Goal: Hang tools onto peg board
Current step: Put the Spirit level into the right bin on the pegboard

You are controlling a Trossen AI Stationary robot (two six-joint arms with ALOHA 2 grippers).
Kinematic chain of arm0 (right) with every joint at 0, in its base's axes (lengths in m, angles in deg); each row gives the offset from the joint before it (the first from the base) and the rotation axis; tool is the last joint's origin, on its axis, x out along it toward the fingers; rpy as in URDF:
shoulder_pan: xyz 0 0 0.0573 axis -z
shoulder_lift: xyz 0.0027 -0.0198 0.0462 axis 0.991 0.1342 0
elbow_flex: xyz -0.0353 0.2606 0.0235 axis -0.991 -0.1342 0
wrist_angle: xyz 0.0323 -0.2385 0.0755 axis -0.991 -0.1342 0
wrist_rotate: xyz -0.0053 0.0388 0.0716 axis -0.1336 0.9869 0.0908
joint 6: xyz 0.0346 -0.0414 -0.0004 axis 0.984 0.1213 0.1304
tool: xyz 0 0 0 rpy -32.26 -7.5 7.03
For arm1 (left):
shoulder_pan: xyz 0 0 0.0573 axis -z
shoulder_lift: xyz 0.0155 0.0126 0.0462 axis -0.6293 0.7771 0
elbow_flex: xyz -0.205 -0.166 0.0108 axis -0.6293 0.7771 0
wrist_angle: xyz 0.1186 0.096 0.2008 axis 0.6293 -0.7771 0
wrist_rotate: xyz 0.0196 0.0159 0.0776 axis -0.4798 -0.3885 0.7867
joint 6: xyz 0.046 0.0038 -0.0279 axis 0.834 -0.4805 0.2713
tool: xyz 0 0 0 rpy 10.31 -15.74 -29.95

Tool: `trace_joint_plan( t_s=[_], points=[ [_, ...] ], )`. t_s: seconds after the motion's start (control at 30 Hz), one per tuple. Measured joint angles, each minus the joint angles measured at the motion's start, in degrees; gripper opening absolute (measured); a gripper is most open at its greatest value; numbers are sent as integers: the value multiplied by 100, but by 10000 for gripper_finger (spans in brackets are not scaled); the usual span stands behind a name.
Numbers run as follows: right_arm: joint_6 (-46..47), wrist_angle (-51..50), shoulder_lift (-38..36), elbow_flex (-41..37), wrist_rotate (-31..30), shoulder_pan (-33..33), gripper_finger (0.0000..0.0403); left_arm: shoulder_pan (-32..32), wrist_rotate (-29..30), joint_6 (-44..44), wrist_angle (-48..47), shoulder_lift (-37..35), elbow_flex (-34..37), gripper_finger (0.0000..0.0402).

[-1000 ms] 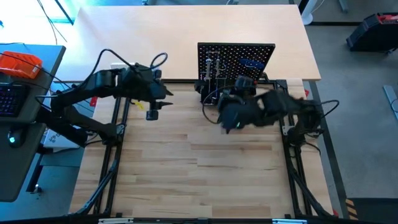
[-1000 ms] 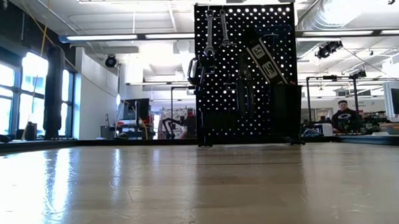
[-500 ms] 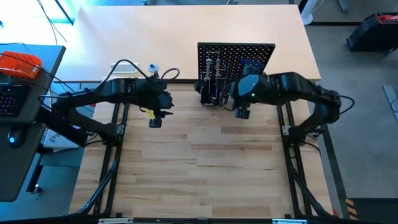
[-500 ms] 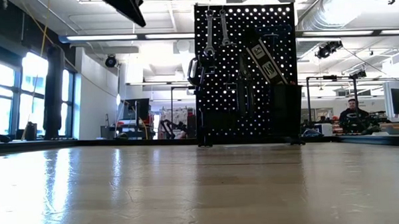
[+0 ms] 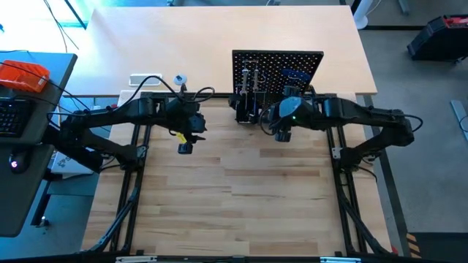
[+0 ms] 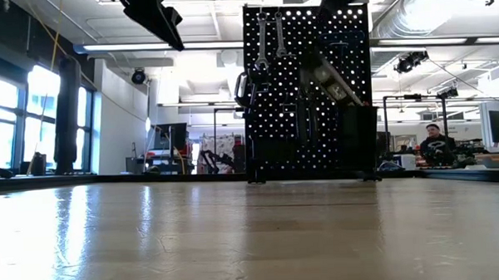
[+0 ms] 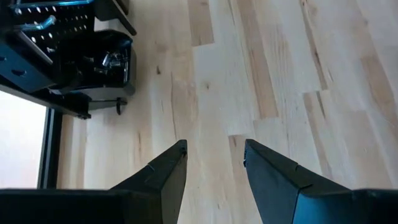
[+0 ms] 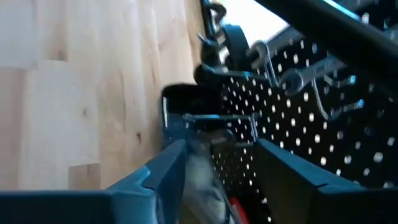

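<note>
Pale wood-plank tabletop [image 5: 241, 204] under bright lab lighting, with windows and ceiling ducts beyond it in the low view. A person sits far off at about 3 o'clock of that view.

Left claw [image 5: 185, 148] hangs over bare planks at roughly 9 o'clock from the peg board; in its own wrist view the two dark fingers [image 7: 163, 177] stand apart with nothing but wood between them, so it is open and empty.

Peg board [image 5: 278, 66] stands upright at the 12 o'clock edge of the wood surface, black and perforated. Tools on it: two silver wrenches [image 6: 269, 39] hanging near the top, a marked level [image 6: 330, 77] tilted across the panel, a blue-handled piece [image 5: 295, 74] seen from above, and holder boxes [image 5: 247, 109] at its base.

Right claw [image 5: 284, 134] hovers just in front of the board's foot, at its 6 o'clock. Its fingers [image 8: 168, 171] are spread. Something pale and blurred shows between them; I cannot tell whether it is gripped.
</note>
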Motion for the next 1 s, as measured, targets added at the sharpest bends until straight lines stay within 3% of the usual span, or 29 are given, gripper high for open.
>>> trace_joint_plan(
  t_s=[0.13,0.4,0.57,0.8,1.0],
  points=[
    [255,25,-15,-153,302,133,210,7,-22,-4,175,0,75,154],
    [514,-1,9,-155,808,133,213,5,-29,3,269,2,83,154],
    [985,-341,49,-263,1122,-80,213,7,-376,-57,263,2,83,154],
    [1666,-44,58,-1702,1567,-371,213,139,-777,-137,770,4,469,154],
    [1774,1506,64,-2933,1563,-345,213,317,-1031,-349,1851,26,1310,154]
  ],
)
